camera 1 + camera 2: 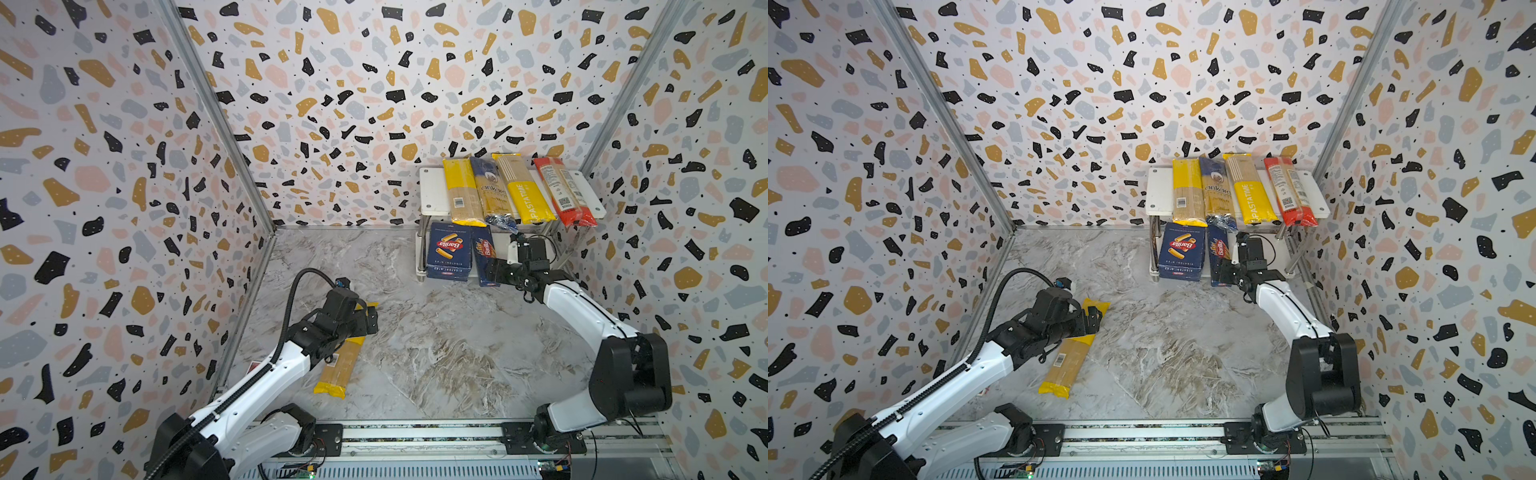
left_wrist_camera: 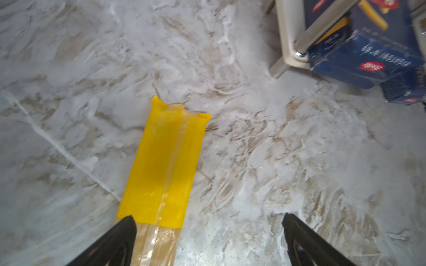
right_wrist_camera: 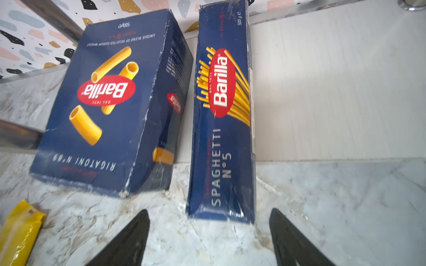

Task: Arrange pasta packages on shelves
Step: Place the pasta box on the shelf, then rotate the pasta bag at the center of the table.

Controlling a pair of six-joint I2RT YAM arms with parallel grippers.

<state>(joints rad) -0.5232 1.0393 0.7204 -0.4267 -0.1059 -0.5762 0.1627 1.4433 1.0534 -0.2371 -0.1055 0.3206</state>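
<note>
**On the rack [image 1: 433, 193], six packs; on the marble table [image 1: 436, 353], one more**

In both top views, the two-tier rack stands against the back wall, on the robot's right. Four long bags lie side by side across its upper board, all overhanging the front edge. They are a plain yellow bag [image 1: 460, 189], a dark blue bag [image 1: 491, 193], a yellow PASTATIME bag [image 1: 523, 191] and a red bag [image 1: 563, 193]. On the lower board lie the rigatoni box [image 1: 449, 251] and, just beside it, the slim spaghetti box [image 1: 483, 253]. The right gripper [image 1: 494, 269] sits at the near end of that slim box. Well apart, toward the left of the table, a loose yellow bag [image 1: 338, 365] lies flat on a diagonal. The left gripper [image 1: 371, 320] hangs over its far part.

In the left wrist view, the left gripper [image 2: 207, 217] is spread wide and grips nothing. One finger [image 2: 119, 237] overlaps the edge of the loose yellow bag [image 2: 166, 161] (whether it touches cannot be told). The bag's yellow end stretches ahead over the marble.

In the right wrist view, the right gripper [image 3: 209, 213] is released, its fingers well apart. The slim spaghetti box [image 3: 222, 129] ends just ahead of the gap, and neither finger touches it. Both boxes jut past the lower board's front edge, and the rigatoni box [image 3: 110, 110] sits slightly askew.
</note>
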